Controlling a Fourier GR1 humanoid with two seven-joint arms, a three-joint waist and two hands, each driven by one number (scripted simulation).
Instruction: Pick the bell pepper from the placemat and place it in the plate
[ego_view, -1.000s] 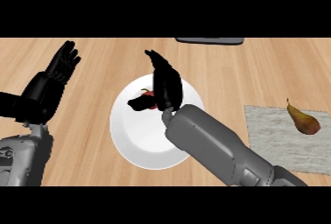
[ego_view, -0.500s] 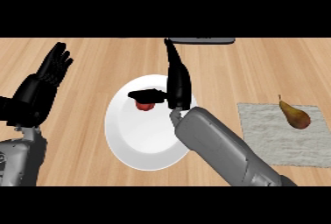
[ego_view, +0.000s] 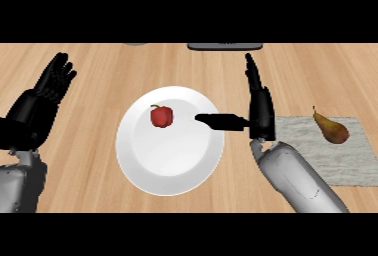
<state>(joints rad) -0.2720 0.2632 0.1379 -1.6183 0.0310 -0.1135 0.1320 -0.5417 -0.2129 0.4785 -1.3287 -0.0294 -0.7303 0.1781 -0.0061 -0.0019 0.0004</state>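
The bell pepper (ego_view: 162, 116) lies on the plate (ego_view: 170, 170), toward eleven o'clock. The right hand (ego_view: 260, 107) stands at three o'clock, fingers straight, holding nothing. The left hand (ego_view: 46, 97) rests at nine o'clock, fingers spread.

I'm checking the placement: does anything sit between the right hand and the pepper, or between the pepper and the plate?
Nothing visible does. The pepper already lies in the plate; the open right hand is at the plate's right rim, with only bare plate between them.
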